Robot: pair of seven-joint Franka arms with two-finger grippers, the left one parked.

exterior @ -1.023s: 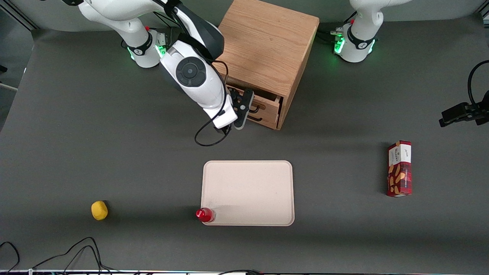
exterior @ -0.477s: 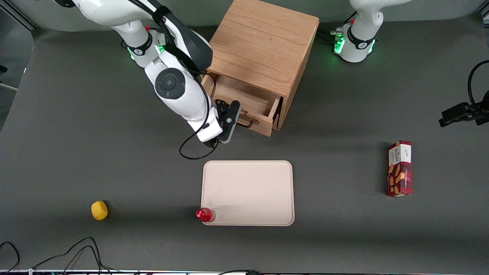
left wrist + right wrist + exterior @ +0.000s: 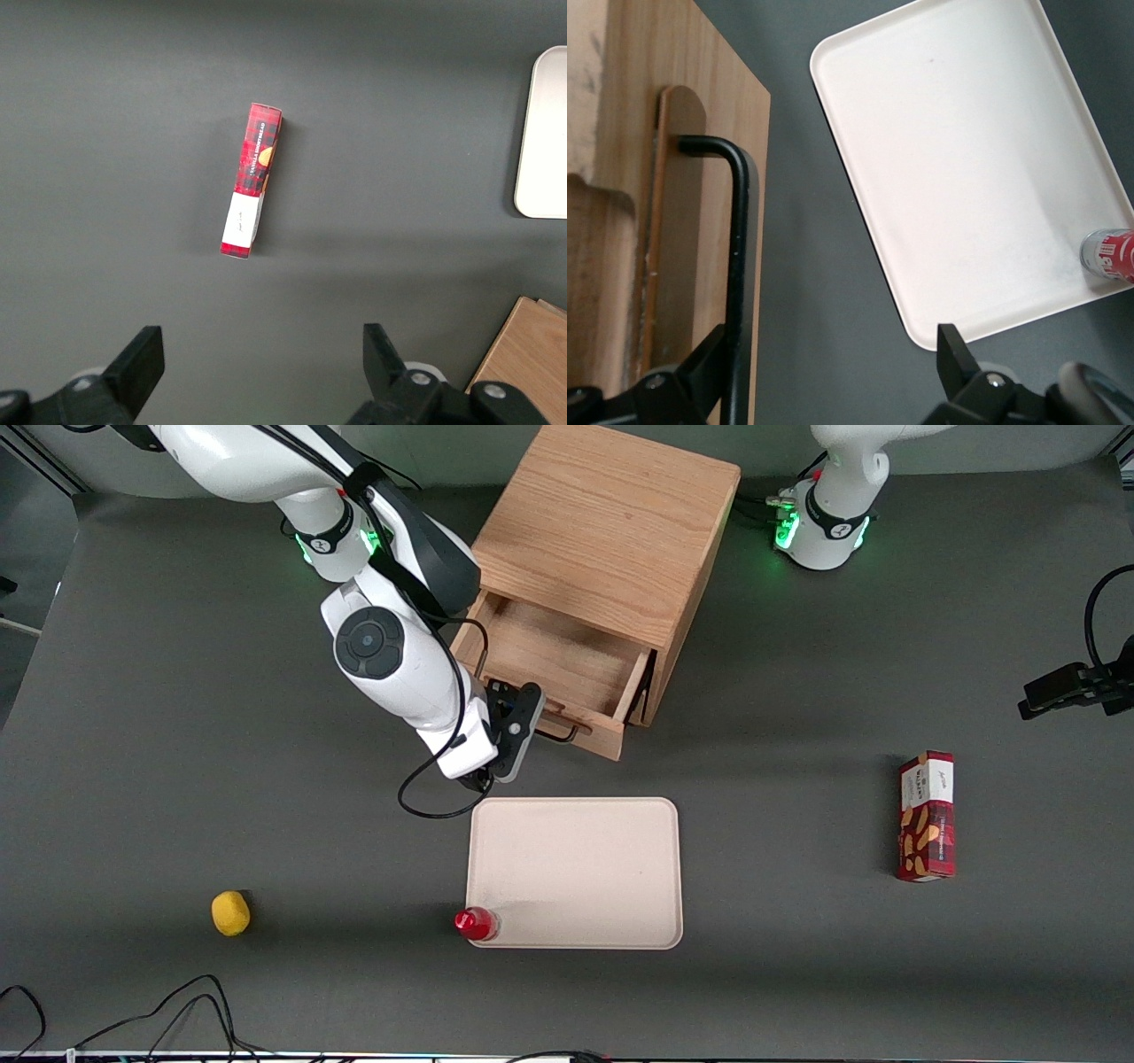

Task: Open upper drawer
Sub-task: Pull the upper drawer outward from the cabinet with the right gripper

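One drawer is out so far: we've got the upper drawer (image 3: 567, 669) pulled well clear of the light-oak cabinet (image 3: 611, 536), its bare wooden floor showing from the front camera. Its front panel sits nearer the front camera than the cabinet body, and the black bar handle (image 3: 558, 733) sticks out from that panel toward the tray (image 3: 576, 872).

Our gripper (image 3: 523, 722) is right at that handle. From the wrist camera we can see the handle (image 3: 737, 266) running down past one finger (image 3: 700, 367), with the other finger (image 3: 957, 359) well apart from it over bare surface (image 3: 806, 292), so the fingers are spread wide and not clamped on anything. Whether that near finger actually touches the bar, we can't tell.

Rest of the surface (image 3: 177, 735): the cream tray lies nearer the front camera than the drawer, with a small red-capped bottle (image 3: 476, 923) right at its corner. A yellow lemon-looking thing (image 3: 230, 913) sits on its own toward the working arm's end, and a red snack box (image 3: 927, 816) lies toward the parked arm's end.
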